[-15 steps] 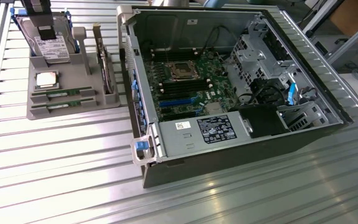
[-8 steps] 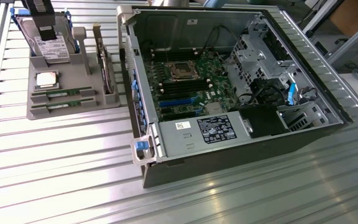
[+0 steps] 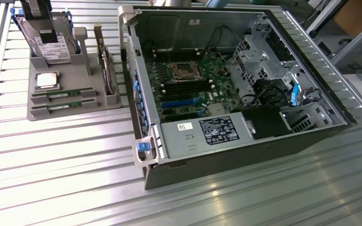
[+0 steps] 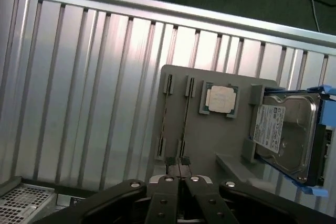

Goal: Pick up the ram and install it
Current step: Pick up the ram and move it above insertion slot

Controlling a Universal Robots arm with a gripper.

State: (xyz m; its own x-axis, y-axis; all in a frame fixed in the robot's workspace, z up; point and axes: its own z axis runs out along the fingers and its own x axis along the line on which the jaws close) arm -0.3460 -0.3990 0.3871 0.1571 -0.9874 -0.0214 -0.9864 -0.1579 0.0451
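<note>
Ribbed bench (image 4: pixel 79 87) carries a gray tray (image 4: pixel 220 140). Two ram sticks (image 4: pixel 185 119) lie just ahead of the end effector (image 4: pixel 178 167), its fingers together, empty.

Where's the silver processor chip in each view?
Exterior view: processor chip sits in the grey holder at the exterior view's left, between the hard drive and the two ram sticks.
Wrist view: the chip lies on the same holder, between hard drive and ram sticks.
Shared landmark: the white-labelled hard drive.
</note>
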